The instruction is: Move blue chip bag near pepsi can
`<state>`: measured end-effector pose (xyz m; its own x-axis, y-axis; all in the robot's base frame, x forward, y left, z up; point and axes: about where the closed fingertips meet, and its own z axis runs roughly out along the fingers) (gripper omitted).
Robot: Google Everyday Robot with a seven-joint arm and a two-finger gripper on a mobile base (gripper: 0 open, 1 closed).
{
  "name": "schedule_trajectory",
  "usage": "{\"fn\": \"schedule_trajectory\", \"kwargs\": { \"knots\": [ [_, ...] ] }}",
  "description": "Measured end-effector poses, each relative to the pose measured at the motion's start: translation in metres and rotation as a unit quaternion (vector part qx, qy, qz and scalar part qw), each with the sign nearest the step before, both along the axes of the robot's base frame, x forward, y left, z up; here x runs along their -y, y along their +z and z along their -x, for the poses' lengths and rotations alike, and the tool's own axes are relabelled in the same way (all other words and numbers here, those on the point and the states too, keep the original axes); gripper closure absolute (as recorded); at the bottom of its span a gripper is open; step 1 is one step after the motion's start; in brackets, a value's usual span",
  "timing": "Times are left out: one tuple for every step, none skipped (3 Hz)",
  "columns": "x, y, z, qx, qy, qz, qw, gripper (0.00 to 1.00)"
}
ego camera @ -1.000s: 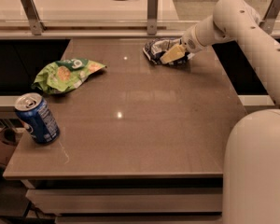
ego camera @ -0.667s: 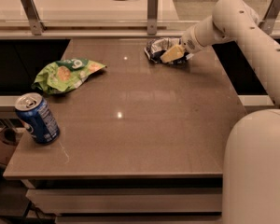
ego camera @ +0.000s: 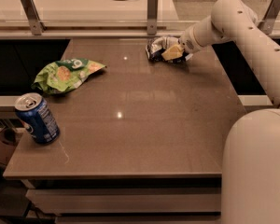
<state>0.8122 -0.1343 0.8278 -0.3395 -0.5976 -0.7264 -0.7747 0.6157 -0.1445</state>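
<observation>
Blue bag point(ego camera: 157, 48) sits on the bench point(ego camera: 144, 125) close to the far edge, a bit to the right of the middle and not far from the far right corner. It is dark and shiny and all crumpled up. The gripper point(ego camera: 173, 53) is right on the blue bag, touching its right side, with a yellow part pressed against the foil. I cannot tell if the gripper is holding the bag tight or not. The bag looks like it is resting on the bench top. The white arm point(ego camera: 233, 17) reaches in from the right side, over the right edge of the bench, and bends down to the bag. The big white body of the robot point(ego camera: 256, 171) stands by the near right corner. The can point(ego camera: 37, 119) stands up straight at the near left corner, very close to the left edge. It is blue with a silver top. The can and the blue bag are well apart, almost at opposite corners. A green bag point(ego camera: 65, 74) lies flat by the left edge, between the can and the far left corner. It is not touching the can. The middle of the bench shines with small spots of light. Three metal posts point(ego camera: 152, 6) stand behind the far edge.
</observation>
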Motion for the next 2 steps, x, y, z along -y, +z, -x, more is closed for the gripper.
{"fn": "schedule_trajectory", "kwargs": {
  "knots": [
    [-0.0001,0.0005,0.0,0.0,0.0,0.0,1.0,1.0],
    [-0.0001,0.001,0.0,0.0,0.0,0.0,1.0,1.0]
  ]
}}
